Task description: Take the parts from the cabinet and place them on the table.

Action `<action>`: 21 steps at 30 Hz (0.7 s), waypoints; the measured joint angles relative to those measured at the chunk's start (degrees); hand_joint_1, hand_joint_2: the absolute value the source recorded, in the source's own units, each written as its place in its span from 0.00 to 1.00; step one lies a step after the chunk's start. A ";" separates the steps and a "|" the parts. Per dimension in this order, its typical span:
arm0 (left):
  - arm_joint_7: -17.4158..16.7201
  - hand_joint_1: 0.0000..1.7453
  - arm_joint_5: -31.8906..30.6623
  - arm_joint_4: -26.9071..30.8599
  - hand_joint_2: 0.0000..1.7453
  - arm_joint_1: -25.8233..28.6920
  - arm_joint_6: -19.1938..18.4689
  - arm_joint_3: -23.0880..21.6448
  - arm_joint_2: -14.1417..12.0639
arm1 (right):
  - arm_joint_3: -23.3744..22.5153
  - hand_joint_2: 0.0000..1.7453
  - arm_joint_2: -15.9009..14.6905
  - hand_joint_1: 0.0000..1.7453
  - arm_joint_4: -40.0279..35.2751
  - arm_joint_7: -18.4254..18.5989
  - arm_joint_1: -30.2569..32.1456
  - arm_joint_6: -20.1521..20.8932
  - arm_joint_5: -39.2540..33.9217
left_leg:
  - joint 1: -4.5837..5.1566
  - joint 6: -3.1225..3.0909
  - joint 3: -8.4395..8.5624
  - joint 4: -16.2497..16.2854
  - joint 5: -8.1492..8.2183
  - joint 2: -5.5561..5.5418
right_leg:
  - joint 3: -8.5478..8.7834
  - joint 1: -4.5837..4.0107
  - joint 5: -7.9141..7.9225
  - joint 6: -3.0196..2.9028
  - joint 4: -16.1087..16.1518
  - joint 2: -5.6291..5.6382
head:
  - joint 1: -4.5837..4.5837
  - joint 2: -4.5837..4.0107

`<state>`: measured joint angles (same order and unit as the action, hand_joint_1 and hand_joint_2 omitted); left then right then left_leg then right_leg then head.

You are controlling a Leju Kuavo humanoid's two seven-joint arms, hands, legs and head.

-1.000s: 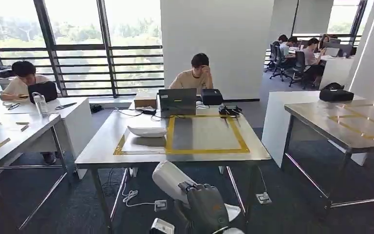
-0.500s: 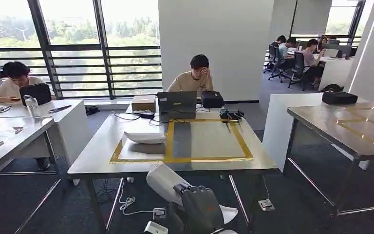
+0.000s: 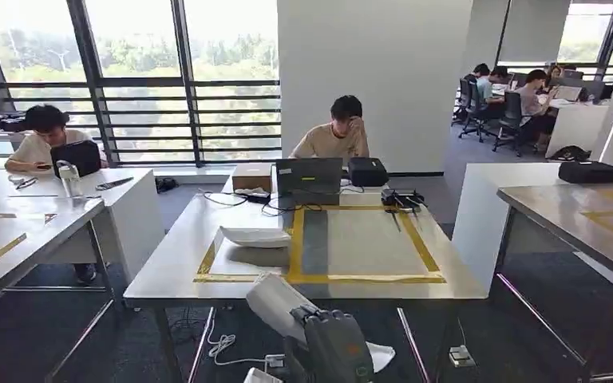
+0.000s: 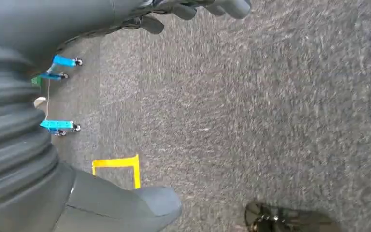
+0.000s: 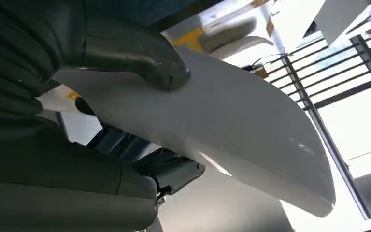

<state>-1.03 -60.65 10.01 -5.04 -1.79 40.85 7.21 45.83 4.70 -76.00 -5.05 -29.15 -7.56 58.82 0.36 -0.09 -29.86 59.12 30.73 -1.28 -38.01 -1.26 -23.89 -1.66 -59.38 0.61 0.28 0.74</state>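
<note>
right hand gripping white curved part, window railings beyond

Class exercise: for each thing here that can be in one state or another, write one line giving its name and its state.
Right hand: grips a white part.
Held white part: off the table, thumb pressed on it.
Left hand: holds nothing, hangs over the carpet.
Second white part: lying on the table, inside the yellow tape outline.
Laptop: open.

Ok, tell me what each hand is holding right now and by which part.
The right hand grips a white curved part around its middle, thumb on its outer face. The left hand hangs over the carpet, holding nothing.
</note>
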 joint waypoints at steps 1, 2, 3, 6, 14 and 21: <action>0.02 0.00 -0.07 0.02 1.00 0.09 -0.07 0.02 0.04 | -0.13 1.00 0.00 1.00 -0.28 0.00 0.01 0.00 0.09 | 0.06 0.48 0.43 1.00 -0.76 -0.01 | 0.32 0.03 -0.25 -0.38 0.39 0.04 | 0.09 0.00; 0.02 0.00 -0.07 0.02 1.00 0.08 -0.11 0.02 0.02 | -0.15 1.00 0.00 1.00 -0.44 -0.02 -0.04 0.02 0.20 | 0.07 0.67 0.60 1.01 -0.54 -0.02 | 0.87 0.11 -0.28 -0.57 0.52 0.02 | -0.02 0.00; 0.02 0.00 -0.11 0.11 1.00 -0.01 -0.28 0.02 -0.20 | -0.26 1.00 0.02 1.00 -0.81 0.15 0.04 0.02 0.37 | -0.03 0.95 -0.45 2.91 -0.52 0.19 | 2.17 0.59 -0.47 -0.78 0.86 0.03 | -0.04 0.02; 0.17 0.00 -0.33 0.11 1.00 -0.33 -0.41 0.00 -0.04 | -0.44 1.00 -0.07 1.00 -0.89 0.20 0.01 0.04 0.46 | -0.48 1.99 -6.83 12.28 1.93 0.74 | 3.48 0.73 -1.72 -1.14 0.88 -0.08 | 0.26 0.00; -0.02 0.00 -0.83 0.09 1.00 -0.22 -0.61 -0.02 -0.26 | -0.87 1.00 -0.37 1.00 -1.05 0.94 0.66 -0.07 0.52 | -0.61 1.41 -7.78 0.54 -5.74 1.46 | 8.28 1.07 -6.71 0.47 0.48 0.19 | 0.48 -0.02; -0.26 0.00 -0.76 0.24 1.00 -0.42 -0.61 0.00 -0.39 | -1.62 1.00 -0.37 1.00 -1.07 0.06 -0.05 0.00 0.46 | -0.71 -1.08 -5.27 -0.02 -4.98 1.08 | 0.78 1.32 -8.81 2.52 -12.49 -0.14 | -0.07 0.00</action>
<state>-1.29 -61.42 10.25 -5.46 -2.40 40.85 6.82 44.22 4.33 -77.07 -4.98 -29.20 -7.56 59.28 -0.35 -1.17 -35.13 59.10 25.75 -0.20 -37.24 0.07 -32.70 0.86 -71.87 0.46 0.22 0.74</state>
